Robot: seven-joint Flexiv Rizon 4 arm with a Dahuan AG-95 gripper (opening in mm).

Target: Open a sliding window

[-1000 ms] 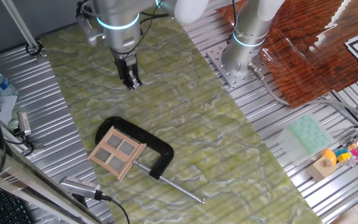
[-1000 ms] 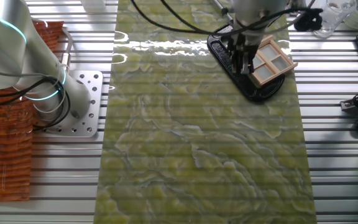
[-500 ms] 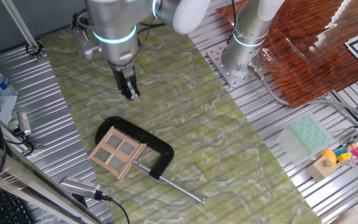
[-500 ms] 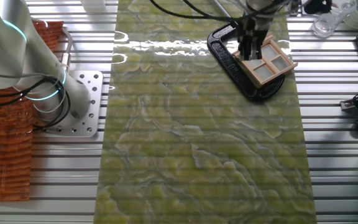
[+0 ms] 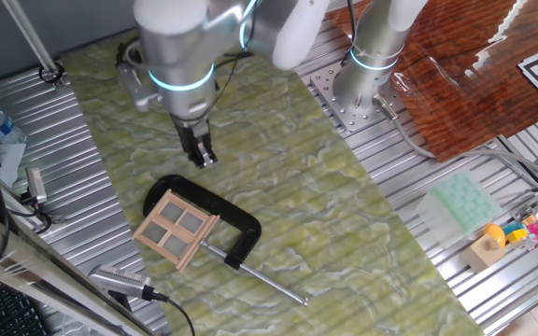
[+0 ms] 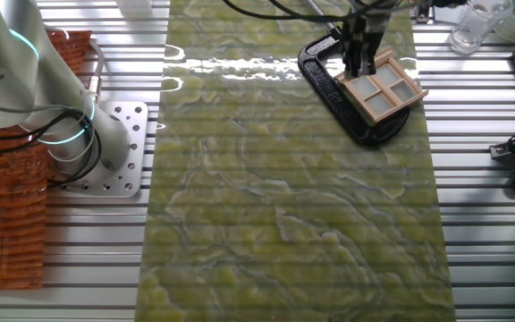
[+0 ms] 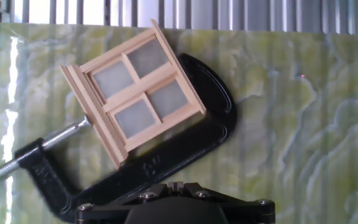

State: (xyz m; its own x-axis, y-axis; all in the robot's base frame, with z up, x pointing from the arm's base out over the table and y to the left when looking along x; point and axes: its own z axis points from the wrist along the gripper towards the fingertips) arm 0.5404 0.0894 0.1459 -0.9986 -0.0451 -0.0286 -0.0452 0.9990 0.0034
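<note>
On the green marbled mat (image 5: 344,233), I see the sliding window (image 5: 176,229) lying flat, resting on the black C-clamp (image 5: 236,222), whose steel screw rod (image 5: 274,283) runs under one edge of the wooden frame. My gripper (image 5: 200,154) hangs above the mat near the clamp's curved back, apart from the window. Its fingers look close together, but I cannot tell their state for certain (the hand view shows only the gripper body, no fingertips).
</note>
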